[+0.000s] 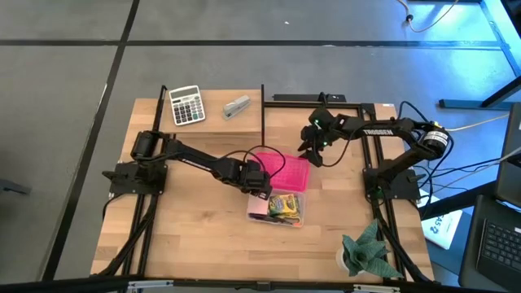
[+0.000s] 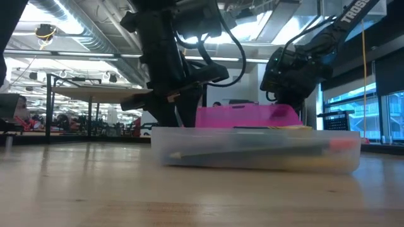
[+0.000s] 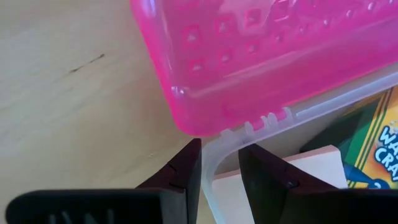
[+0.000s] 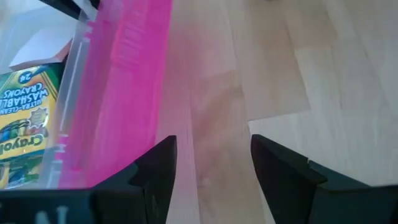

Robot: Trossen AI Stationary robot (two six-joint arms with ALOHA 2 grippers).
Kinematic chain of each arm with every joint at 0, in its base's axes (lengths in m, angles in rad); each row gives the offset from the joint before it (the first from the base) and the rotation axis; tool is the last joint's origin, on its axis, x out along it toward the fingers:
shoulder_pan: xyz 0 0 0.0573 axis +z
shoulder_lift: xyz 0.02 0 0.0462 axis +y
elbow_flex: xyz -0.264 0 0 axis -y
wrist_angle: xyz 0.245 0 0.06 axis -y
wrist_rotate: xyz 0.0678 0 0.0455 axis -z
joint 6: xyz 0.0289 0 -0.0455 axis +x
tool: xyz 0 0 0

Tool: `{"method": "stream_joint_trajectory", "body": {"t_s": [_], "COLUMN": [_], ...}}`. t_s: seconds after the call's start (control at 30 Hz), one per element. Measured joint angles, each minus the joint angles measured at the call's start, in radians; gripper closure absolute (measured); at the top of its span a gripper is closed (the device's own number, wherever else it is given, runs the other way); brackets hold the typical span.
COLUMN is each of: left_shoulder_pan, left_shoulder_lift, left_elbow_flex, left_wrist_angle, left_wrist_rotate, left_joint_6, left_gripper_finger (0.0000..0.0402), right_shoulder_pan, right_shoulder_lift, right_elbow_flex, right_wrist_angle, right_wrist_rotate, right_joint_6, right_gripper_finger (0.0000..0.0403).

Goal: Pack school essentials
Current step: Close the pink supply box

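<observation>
A clear plastic box [image 1: 278,205] sits mid-table with its pink lid [image 1: 290,172] swung open toward the far side. Inside lie the yellow-green crayon box [image 4: 25,118], the pale pink note pad [image 3: 311,165] and a pencil [image 2: 252,151]. The scissors and the eraser I cannot make out. My left gripper [image 1: 259,184] is part open astride the box's left wall by the hinge. My right gripper [image 1: 313,151] hangs open just above the table, beside the lid's free edge [image 4: 158,74], touching nothing. My left gripper straddles the clear box's left wall [image 3: 211,152], at the corner next to the lid hinge. One finger [image 3: 264,174] is inside the box, over the note pad, and the other [image 3: 185,171] is outside. It comes from above, slanting in from the table's left. The box rests flat on the table.
A white-grey calculator [image 1: 186,105] and a small grey stapler [image 1: 237,107] lie near the far edge. A teal folded object [image 1: 366,251] sits at the near right corner. Bare wood lies to the near left of the box.
</observation>
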Motion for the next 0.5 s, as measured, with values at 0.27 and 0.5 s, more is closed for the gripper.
{"method": "stream_joint_trajectory", "body": {"t_s": [0.27,0.5], "left_shoulder_pan": [0.002,0.006], "left_shoulder_lift": [-0.001,-0.047], "left_elbow_flex": [0.000,0.001], "left_wrist_angle": [0.006,-0.019], "left_wrist_rotate": [0.050,0.054], "left_joint_6": [0.009,0.033], "left_gripper_finger": [0.0305,0.0305], "right_shoulder_pan": [0.001,0.001], "right_shoulder_lift": [0.000,0.000], "right_elbow_flex": [0.001,0.001], "right_wrist_angle": [-0.007,-0.007], "right_wrist_rotate": [-0.005,-0.001], "right_joint_6": [0.000,0.000], "right_gripper_finger": [0.0194,0.0194]}}
